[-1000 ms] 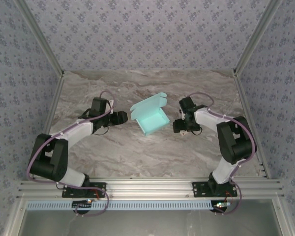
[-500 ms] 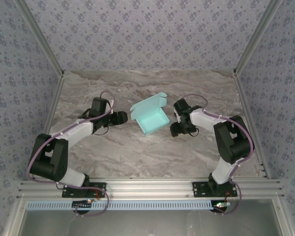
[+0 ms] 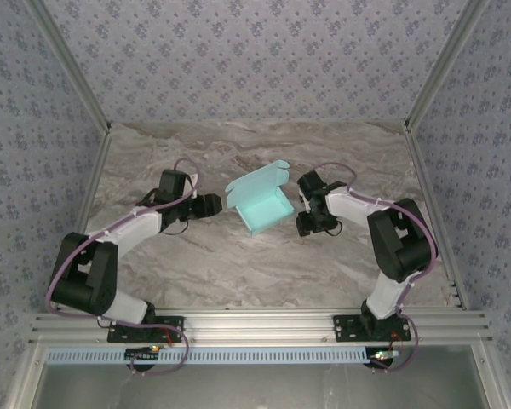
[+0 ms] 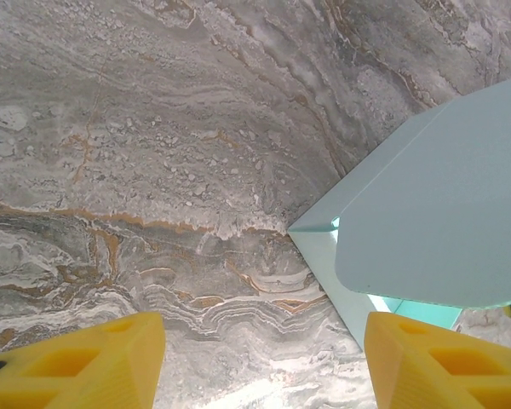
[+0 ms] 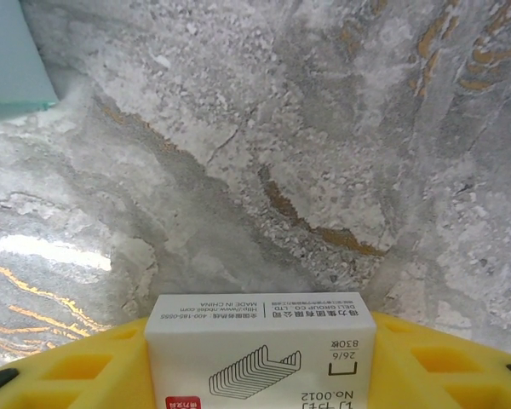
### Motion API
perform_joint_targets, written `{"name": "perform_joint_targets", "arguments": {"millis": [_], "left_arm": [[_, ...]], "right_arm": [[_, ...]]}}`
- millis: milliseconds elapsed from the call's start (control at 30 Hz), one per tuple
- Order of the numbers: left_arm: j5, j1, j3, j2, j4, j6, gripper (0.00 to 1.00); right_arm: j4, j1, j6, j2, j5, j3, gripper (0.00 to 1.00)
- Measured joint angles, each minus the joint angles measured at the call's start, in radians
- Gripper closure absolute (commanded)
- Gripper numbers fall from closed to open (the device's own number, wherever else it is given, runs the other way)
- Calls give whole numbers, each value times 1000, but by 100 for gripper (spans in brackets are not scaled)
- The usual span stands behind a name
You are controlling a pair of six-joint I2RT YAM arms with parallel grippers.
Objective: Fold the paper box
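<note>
The pale cyan paper box [image 3: 260,203] sits at mid-table as an open tray with its lid flap raised at the back. My left gripper [image 3: 215,204] hovers just left of it, open, with bare marble between its yellow fingers [image 4: 77,362]. In the left wrist view the paper box [image 4: 434,213] lies ahead on the right. My right gripper [image 3: 308,223] is close to the box's right side, shut on a small white staples box [image 5: 260,349]. A corner of the paper box [image 5: 8,51] shows at the upper left of the right wrist view.
The marble table [image 3: 238,264] has free room in front of the box and behind it. Aluminium frame posts and patterned walls bound the table on three sides. A metal rail [image 3: 255,324] runs along the near edge by the arm bases.
My right gripper has swung left and closed on the staples box and now stands closer to the paper box's right side. The left arm and the paper box have not moved.
</note>
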Motion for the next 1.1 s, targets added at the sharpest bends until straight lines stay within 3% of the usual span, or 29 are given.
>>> {"name": "perform_joint_targets", "arguments": {"millis": [133,333,567,800,1100], "left_arm": [[-23,0,-27,-53,1,0,36],[-61,2,-65,-110,5,-1,35],[-90,9,-74,-146,3,-1,34],[-101,9,-82,-172,-2,-1,33],[-115,9,-85,-204,-8,6,32]], "right_arm": [[1,19,8,-62,14,-2,45],[32,156,18,-169,18,47,45],[91,265,18,-36,53,219,46],[131,280,18,121,93,277,46],[185,290,27,195,134,278,36]]}}
